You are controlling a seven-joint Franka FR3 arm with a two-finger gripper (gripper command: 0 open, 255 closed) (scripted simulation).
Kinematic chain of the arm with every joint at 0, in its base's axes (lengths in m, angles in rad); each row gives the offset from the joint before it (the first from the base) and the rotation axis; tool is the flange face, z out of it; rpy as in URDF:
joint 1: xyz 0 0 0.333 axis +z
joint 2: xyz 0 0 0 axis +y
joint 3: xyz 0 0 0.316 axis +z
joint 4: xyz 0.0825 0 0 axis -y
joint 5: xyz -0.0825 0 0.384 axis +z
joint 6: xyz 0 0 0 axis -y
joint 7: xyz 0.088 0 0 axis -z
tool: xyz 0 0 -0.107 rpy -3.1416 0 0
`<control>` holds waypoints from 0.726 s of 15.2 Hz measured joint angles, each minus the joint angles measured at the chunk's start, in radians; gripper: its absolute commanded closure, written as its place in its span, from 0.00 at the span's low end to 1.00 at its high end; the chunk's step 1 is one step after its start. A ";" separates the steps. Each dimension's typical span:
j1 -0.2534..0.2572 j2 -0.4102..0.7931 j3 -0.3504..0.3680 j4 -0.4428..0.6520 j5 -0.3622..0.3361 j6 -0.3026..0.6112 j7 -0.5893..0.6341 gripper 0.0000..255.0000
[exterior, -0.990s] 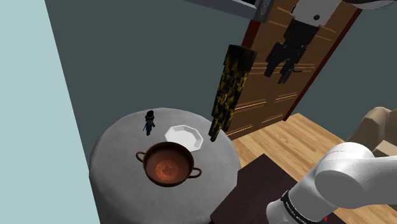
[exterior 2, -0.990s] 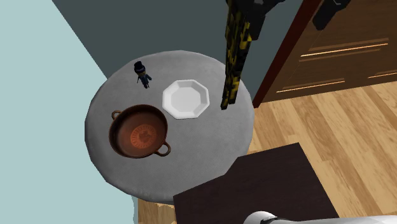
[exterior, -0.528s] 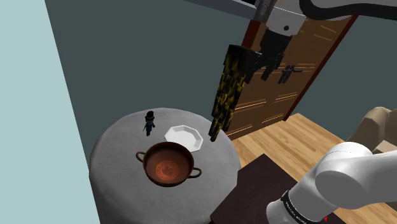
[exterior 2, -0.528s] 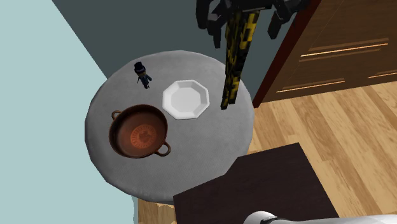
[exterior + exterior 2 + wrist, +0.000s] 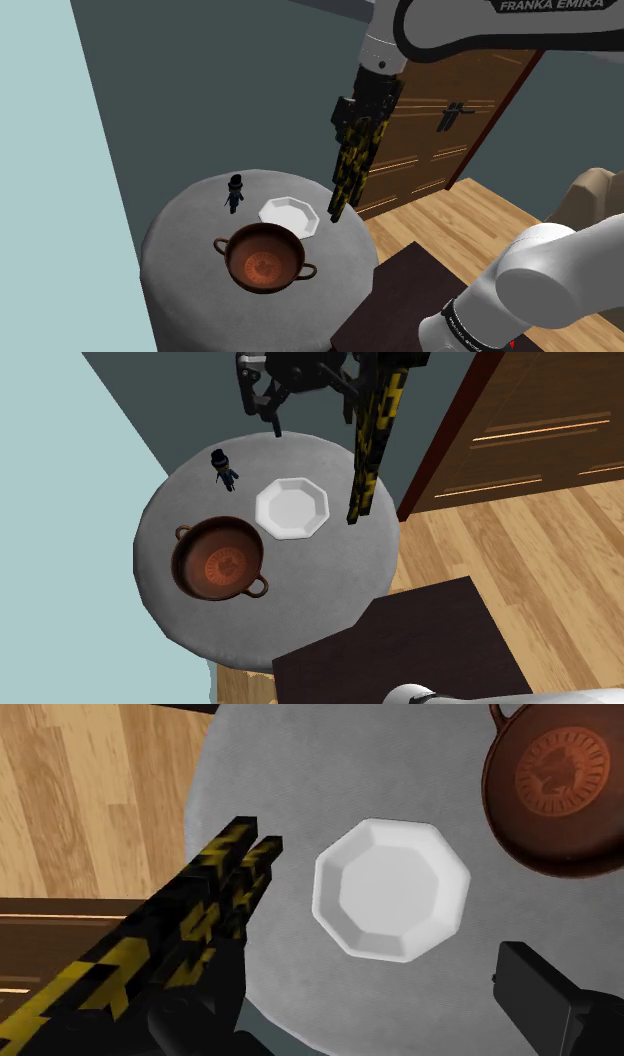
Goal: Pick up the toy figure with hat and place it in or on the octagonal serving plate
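Closest in, the shoulder view's lower right: the white arm (image 5: 555,285) rises off its dark stand (image 5: 395,305). Next comes the round grey table (image 5: 180,240). At its near side sits a brown two-handled pot (image 5: 264,258), upright, with a round pattern on its floor.

Just behind the pot is the white eight-sided plate (image 5: 290,214), bare, close to the pot's rim but apart from it. At the shoulder view's left of the plate, a little farther back, stands the figure (image 5: 235,192): small, dark, hat on, upright on the tabletop, near the plate and not touching it.

On the plate's other side, a black-and-yellow bar (image 5: 348,175) climbs steeply from the table's rim.

Up high now: the end effector (image 5: 360,115) hangs well above the table, right by the bar's upper end. The second exterior view has it (image 5: 312,414) above the table's far edge, fingers (image 5: 272,420) spread wide, nothing between them. From the wrist, the plate (image 5: 392,889) lies far below between the two spread fingers (image 5: 540,994), the bar (image 5: 190,939) runs alongside, and the pot (image 5: 555,789) is past the plate.

Farthest back: a wooden door (image 5: 440,130), plank floor (image 5: 480,215) and a dark teal wall (image 5: 220,90).
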 measured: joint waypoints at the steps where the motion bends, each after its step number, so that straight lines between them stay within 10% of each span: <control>1: -0.001 0.029 0.012 0.008 -0.005 0.019 0.015 0.00; 11: 0.004 0.404 0.144 0.186 -0.131 0.163 0.234 0.00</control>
